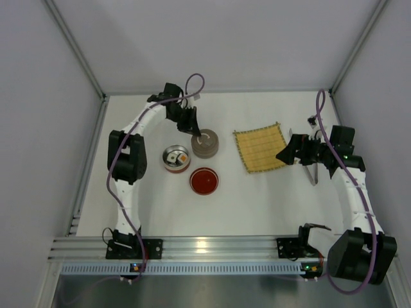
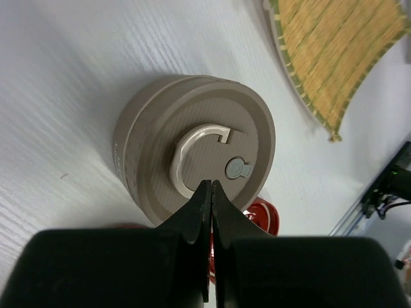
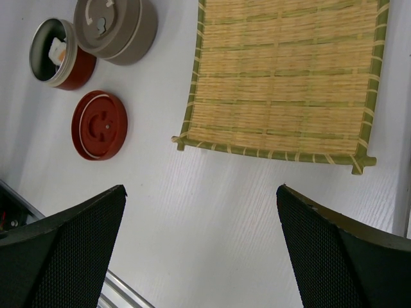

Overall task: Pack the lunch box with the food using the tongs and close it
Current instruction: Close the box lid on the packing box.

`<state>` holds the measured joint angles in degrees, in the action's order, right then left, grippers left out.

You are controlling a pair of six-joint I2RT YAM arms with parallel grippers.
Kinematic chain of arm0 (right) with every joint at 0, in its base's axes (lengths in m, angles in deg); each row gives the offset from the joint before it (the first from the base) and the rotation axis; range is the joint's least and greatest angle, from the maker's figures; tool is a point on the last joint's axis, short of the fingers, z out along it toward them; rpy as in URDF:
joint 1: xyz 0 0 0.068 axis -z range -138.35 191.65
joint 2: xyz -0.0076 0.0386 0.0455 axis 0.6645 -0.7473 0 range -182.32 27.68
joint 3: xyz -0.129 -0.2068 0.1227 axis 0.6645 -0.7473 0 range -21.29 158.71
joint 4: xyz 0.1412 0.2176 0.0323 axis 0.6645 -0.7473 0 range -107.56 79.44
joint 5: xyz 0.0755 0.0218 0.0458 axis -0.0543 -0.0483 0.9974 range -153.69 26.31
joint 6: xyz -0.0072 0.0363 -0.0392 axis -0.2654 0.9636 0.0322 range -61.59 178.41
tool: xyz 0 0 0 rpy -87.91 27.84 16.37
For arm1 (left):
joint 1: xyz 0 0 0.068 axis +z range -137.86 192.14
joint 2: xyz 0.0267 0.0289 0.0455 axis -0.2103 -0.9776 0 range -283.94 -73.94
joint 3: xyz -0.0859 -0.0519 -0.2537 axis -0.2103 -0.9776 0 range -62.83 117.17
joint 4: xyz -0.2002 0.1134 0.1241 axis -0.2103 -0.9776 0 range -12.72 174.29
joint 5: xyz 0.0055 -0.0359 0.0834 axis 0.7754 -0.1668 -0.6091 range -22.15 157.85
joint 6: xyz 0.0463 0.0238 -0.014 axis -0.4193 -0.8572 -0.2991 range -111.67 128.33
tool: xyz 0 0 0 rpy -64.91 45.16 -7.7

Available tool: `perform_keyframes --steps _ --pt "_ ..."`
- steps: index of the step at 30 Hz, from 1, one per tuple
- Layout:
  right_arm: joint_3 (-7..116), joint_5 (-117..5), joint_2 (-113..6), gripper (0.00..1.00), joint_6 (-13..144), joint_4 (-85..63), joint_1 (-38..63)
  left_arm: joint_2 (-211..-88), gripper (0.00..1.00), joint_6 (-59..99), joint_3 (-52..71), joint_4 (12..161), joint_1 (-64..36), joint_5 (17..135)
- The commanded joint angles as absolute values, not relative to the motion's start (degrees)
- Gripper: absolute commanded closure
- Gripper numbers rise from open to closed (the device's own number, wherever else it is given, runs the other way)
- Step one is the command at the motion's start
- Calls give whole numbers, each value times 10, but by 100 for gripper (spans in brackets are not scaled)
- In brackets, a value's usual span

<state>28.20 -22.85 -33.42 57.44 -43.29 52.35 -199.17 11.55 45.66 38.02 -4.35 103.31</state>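
The lunch box (image 1: 168, 165) is a small round red tin standing open, with white and orange food (image 1: 180, 156) inside; its red lid (image 1: 204, 181) lies beside it. In the right wrist view the tin (image 3: 72, 72), the food (image 3: 58, 50) and the lid (image 3: 98, 125) sit at the upper left. My left gripper (image 2: 210, 186) is shut with nothing between its jaws, tips over the far left edge of a taupe lidded container (image 2: 154, 122), next to its cream loop handle (image 2: 186, 151). My right gripper (image 3: 200, 189) hangs open and empty over bare table. The slim tongs (image 1: 313, 172) lie under the right arm.
A yellow bamboo mat (image 1: 260, 147) lies between the containers and the right gripper (image 1: 284, 154), with nothing on it. The taupe container (image 1: 205, 144) stands just right of the red tin. Grey walls close in the table on three sides; an aluminium rail (image 1: 212, 247) runs along the near edge.
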Motion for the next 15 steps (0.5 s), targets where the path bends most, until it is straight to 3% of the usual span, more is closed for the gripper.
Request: perform_keyframes --steps 1,13,15 --pt "283 -208 -332 1 565 -419 536 -1999 100 157 446 450 -13 1146" --pt "298 -154 -325 1 533 -437 533 -1993 100 154 439 443 -3 1169" --pt "311 -142 -316 1 488 -452 518 -1945 94 149 428 446 -2 1177"
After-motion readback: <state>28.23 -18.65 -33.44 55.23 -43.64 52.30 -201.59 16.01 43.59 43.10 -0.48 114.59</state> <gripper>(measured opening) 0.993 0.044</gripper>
